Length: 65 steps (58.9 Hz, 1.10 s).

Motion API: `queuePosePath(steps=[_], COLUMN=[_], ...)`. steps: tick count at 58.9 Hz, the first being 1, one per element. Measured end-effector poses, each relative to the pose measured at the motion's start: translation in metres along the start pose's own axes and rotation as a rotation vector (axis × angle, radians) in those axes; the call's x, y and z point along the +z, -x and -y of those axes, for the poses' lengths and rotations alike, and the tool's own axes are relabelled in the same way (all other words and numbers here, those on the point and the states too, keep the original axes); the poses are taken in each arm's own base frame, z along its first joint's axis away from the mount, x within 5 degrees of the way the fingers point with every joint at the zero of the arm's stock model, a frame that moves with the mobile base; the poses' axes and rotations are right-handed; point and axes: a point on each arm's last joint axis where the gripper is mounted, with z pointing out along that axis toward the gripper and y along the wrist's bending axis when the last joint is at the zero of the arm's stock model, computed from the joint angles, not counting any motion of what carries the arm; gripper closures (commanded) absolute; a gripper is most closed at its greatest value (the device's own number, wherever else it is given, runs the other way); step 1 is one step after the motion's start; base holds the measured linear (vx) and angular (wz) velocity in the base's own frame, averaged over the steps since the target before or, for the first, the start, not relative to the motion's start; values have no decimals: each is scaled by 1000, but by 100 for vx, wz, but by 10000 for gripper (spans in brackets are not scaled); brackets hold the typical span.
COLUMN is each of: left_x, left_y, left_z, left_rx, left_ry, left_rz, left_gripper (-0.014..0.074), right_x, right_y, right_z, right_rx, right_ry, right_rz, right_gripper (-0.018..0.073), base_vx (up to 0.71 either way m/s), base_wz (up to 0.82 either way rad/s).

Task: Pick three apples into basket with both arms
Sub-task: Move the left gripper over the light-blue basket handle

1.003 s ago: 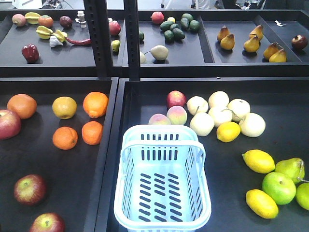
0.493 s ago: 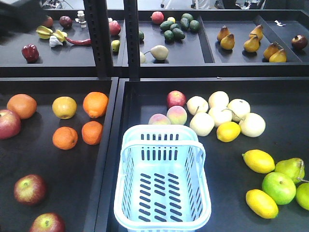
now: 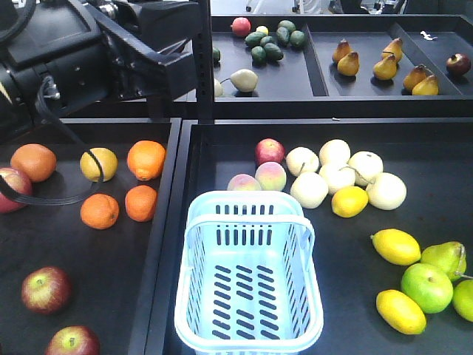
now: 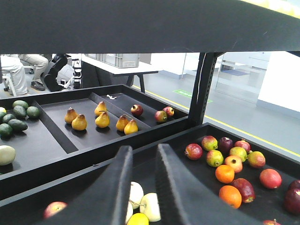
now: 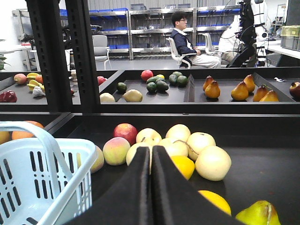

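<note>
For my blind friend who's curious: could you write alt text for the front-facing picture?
An empty pale blue basket sits on a dark tray among loose fruit: oranges and dark red apples to its left, lemons to its right. A black robot arm fills the top left corner.

Right tool (image 5: pixel 151 151) sat low centre, fingers pressed together w/ nothing between. Basket (image 5: pixel 42 173) at left. Ahead on black surface (image 5: pixel 262 164): red fruit (image 5: pixel 125 132), peach (image 5: pixel 116 151), pale round fruits (image 5: pixel 201 146), lemon (image 5: pixel 183 166). Pears (image 5: pixel 213 89) further back.
</note>
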Motion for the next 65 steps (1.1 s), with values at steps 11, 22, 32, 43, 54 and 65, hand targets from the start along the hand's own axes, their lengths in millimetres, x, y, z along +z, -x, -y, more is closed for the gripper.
queuePosePath(steps=[11, 22, 32, 43, 54, 65], left_x=[1, 0, -3, -6, 19, 62], left_y=[-1, 1, 21, 49, 35, -11], left_z=[0, 1, 9, 22, 29, 41], left_rx=[-53, -139, -45, 156, 269, 332], left_ry=[-2, -7, -19, -15, -57, -214], left_rz=[-3, -2, 25, -9, -271, -579], left_gripper=[456, 455, 444, 349, 195, 134], right_x=[0, 0, 0, 0, 0, 0], right_y=[0, 0, 0, 0, 0, 0], right_z=[0, 0, 0, 0, 0, 0], right_rx=[0, 0, 0, 0, 0, 0], right_ry=[0, 0, 0, 0, 0, 0], right_rz=[0, 0, 0, 0, 0, 0], right_gripper=[564, 564, 564, 564, 564, 564], base_vx=[0, 0, 0, 0, 0, 0], base_wz=[0, 0, 0, 0, 0, 0])
